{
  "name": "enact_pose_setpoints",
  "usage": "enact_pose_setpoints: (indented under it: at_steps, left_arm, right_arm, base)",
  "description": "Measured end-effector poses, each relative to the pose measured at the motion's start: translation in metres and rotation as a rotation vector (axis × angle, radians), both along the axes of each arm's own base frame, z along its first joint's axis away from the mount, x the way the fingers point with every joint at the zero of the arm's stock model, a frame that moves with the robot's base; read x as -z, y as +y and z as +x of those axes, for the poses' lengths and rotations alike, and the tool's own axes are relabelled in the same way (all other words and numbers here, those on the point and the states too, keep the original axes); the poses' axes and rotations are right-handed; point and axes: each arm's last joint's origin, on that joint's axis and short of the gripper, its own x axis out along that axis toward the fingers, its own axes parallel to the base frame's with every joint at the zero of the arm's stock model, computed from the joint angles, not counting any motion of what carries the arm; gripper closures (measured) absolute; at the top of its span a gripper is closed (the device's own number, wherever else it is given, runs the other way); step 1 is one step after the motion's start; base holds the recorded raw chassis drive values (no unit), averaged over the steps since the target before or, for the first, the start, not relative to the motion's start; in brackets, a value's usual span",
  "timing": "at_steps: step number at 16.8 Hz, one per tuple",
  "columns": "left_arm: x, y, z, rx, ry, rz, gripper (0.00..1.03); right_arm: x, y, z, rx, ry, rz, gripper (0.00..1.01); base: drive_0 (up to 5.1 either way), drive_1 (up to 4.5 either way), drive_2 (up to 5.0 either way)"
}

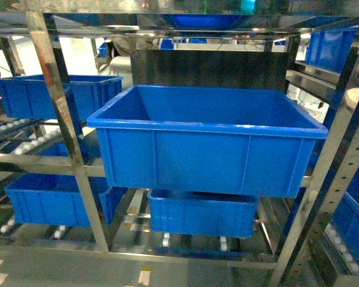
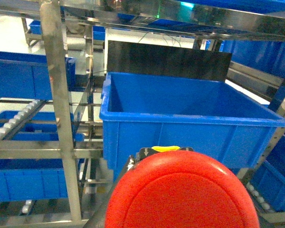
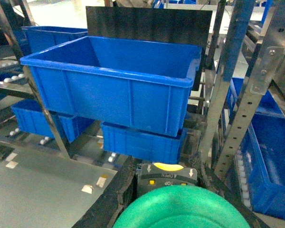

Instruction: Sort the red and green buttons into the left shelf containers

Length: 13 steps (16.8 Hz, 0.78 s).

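Item 1, red button (image 2: 183, 190): its domed cap is filling the near bottom of my left wrist view, a black body with a yellow mark just behind it. It is evidently riding in my left hand, but the fingers are hidden, so I cannot tell how they are closing.

Item 2, green button (image 3: 180, 209): it is sitting likewise at the near edge of my right wrist view, black body marked "TOP" behind the cap. My right hand's fingers are equally hidden; grip not determinable.

Item 3, large blue bin (image 1: 206, 140): it is resting on the steel shelf rack (image 1: 60, 119) straight ahead, its visible interior showing no button.

Item 4, left shelf containers (image 1: 54, 95): they are standing farther left.

Status: I am judging both buttons carried, neither deposited; both drops are remaining.
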Motion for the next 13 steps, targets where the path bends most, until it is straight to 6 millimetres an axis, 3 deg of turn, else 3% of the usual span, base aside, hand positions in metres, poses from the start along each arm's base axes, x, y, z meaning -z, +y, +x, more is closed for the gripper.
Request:
enact_pose_setpoints:
  at_steps: [11,13]
  left_arm:
    - [0.0,-0.0003,0.0,0.003,0.0,0.0,0.79]
    - [-0.0002,-0.0002,0.0004,0.002,0.001,0.0,0.79]
  right_arm:
    - [-0.0001,-0.0001,0.0001,0.002,-0.001,-0.001,0.72]
    - [0.0001,0.0,0.0001,0.0,0.0,0.0,0.72]
  base:
    - [-0.2,4.27,-3.9]
    - [0.0,0.0,0.0]
